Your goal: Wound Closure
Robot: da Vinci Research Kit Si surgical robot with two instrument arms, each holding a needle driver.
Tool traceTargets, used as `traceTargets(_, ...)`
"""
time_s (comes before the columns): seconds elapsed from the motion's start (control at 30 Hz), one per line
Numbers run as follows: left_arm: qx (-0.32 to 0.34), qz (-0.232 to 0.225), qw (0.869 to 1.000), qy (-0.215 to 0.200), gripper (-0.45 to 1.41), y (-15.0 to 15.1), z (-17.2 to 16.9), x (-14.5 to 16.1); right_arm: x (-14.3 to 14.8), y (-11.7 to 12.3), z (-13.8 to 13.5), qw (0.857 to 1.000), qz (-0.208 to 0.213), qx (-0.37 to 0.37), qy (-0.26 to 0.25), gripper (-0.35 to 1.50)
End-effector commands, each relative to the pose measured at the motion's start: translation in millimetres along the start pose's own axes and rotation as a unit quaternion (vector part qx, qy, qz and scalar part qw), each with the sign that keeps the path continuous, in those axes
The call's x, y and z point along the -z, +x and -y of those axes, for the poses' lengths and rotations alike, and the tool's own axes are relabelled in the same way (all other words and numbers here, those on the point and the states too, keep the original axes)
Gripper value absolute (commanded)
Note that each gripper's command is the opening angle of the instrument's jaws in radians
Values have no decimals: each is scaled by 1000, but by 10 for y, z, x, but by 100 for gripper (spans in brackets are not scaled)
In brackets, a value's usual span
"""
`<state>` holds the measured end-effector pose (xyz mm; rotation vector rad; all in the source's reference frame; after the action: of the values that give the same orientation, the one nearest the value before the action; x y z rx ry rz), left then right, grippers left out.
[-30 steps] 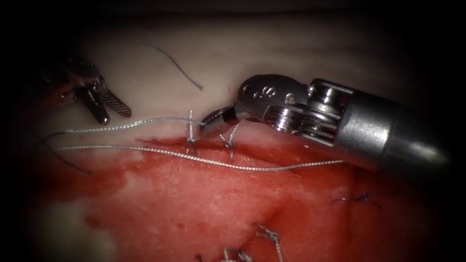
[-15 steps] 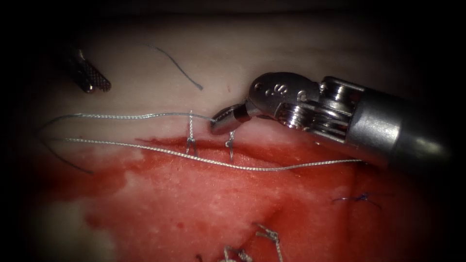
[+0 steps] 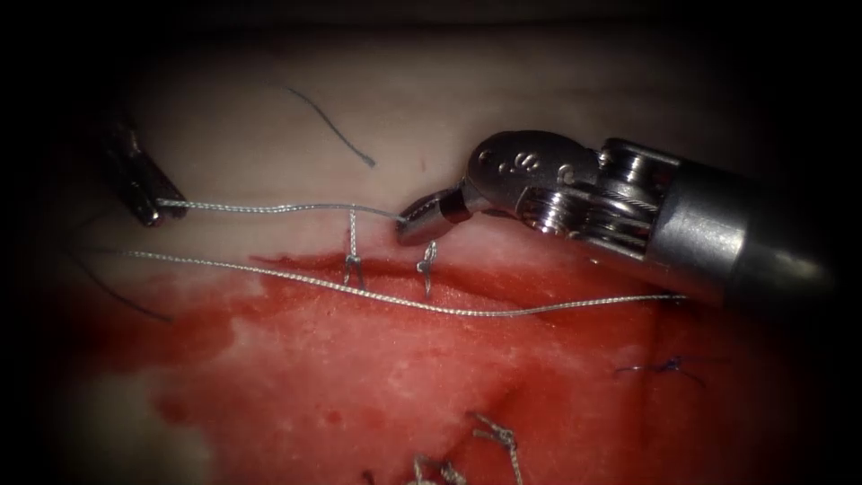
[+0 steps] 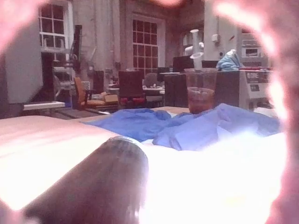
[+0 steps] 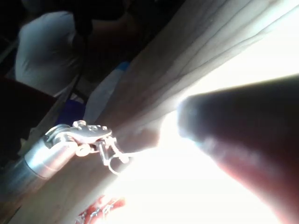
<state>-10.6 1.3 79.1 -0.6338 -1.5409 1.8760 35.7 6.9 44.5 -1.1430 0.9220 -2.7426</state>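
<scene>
The tissue (image 3: pixel 377 135) carries a cut (image 3: pixel 386 278) running left to right, wet with red fluid. Two stitches (image 3: pixel 352 260) cross the cut's upper edge. My right tool (image 3: pixel 417 220) comes in from the right, its jaws shut on the thread (image 3: pixel 278 208) just above the right-hand stitch. At the far left, my left tool (image 3: pixel 148 208) has its jaws shut on the other end of that strand, which runs nearly straight between the two tools. The left tool (image 5: pixel 113 161) also appears in the right wrist view with thread at its tip.
A second long strand (image 3: pixel 467 312) lies along the cut from left to right. A loose cut thread end (image 3: pixel 332 126) rests on pale tissue above. A blue stitch (image 3: pixel 664 366) sits at the right, and tied knots (image 3: pixel 494 438) lie near the lower edge.
The left tool, open a second ago, lifted away, then came back at the far left and shut on the thread. The strand has drawn straighter. The right tool shifted slightly right and up.
</scene>
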Motion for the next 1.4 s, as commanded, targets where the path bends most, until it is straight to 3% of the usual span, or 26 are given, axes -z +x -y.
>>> traceTargets(0.03, -7, 0, 1000, 6, -5, 10, -9, 10, 7, -15, 6, 1000, 4, 2, 3, -35)
traceTargets(0.07, -7, 0, 1000, 6, -37, 11, -10, 10, 7, -15, 6, 1000, 4, 2, 3, -35)
traceTargets(0.13, -8, 1, 1000, 8, -45, 11, -9, 10, 7, -15, 6, 1000, 4, 2, 3, -35)
traceTargets(0.3, 61, -24, 997, -42, -45, 19, 7, 15, 8, -15, 5, 1000, 4, 2, 2, -35)
traceTargets(0.4, 65, -32, 996, -54, -45, 20, 18, 13, 10, -13, 4, 1000, 3, -6, 1, -35)
traceTargets(0.43, 63, -36, 995, -61, -45, 18, 26, 7, 12, -14, 4, 999, 4, -38, 1, 4)
traceTargets(0.47, 57, -24, 997, -45, -45, 17, 32, 1, 19, -14, 3, 999, 16, -38, -4, 104)
traceTargets(0.5, 54, -17, 998, -35, -45, 17, 34, -1, 25, -14, 2, 999, 25, -38, -7, 121)
traceTargets(0.6, 23, -22, 999, -34, -45, 18, 39, -6, 49, -16, 1, 997, 57, -54, -6, 116)
traceTargets(0.67, -6, -35, 998, -42, -45, 22, 42, -9, 82, -24, 5, 988, 100, -112, 36, 88)
traceTargets(0.7, -20, -55, 996, -62, -45, 22, 42, -9, 93, -28, 7, 980, 111, -155, 60, 86)
traceTargets(0.73, -52, -38, 998, -13, -45, 22, 42, -10, 109, -31, 9, 971, 114, -195, 80, 49)
traceTargets(0.77, -92, -17, 995, 24, -45, 21, 40, -11, 117, -29, 6, 970, 112, -199, 79, -5)
traceTargets(0.8, -119, -4, 992, 35, -45, 24, 35, -15, 123, -19, -4, 961, 107, -241, 88, -35)
traceTargets(0.83, -119, -7, 993, 10, -45, 27, 33, -18, 119, -11, -11, 946, 114, -280, 121, -35)
traceTargets(0.9, -127, -20, 992, -6, -45, 29, 28, -23, 110, 1, -18, 937, 120, -284, 165, -35)
traceTargets(1.0, -220, -45, 974, -17, -45, 33, 17, -34, 79, 34, -11, 945, 167, -263, 100, -35)
traceTargets(1.07, -233, -58, 970, -26, -45, 33, 15, -34, 66, 46, -6, 944, 206, -244, 80, -35)
traceTargets(1.13, -253, -76, 964, -37, -45, 37, 14, -34, 47, 62, 3, 933, 296, -202, 43, -35)
traceTargets(1.17, -263, -91, 959, -46, -45, 39, 15, -35, 36, 67, 6, 915, 357, -185, 23, -35)
traceTargets(1.27, -264, -111, 956, -60, -45, 43, 18, -36, 27, 62, 7, 902, 398, -166, -1, -35)
traceTargets(1.4, -264, -122, 954, -66, -45, 51, 32, -36, 2, 43, -7, 901, 396, -170, -48, -35)
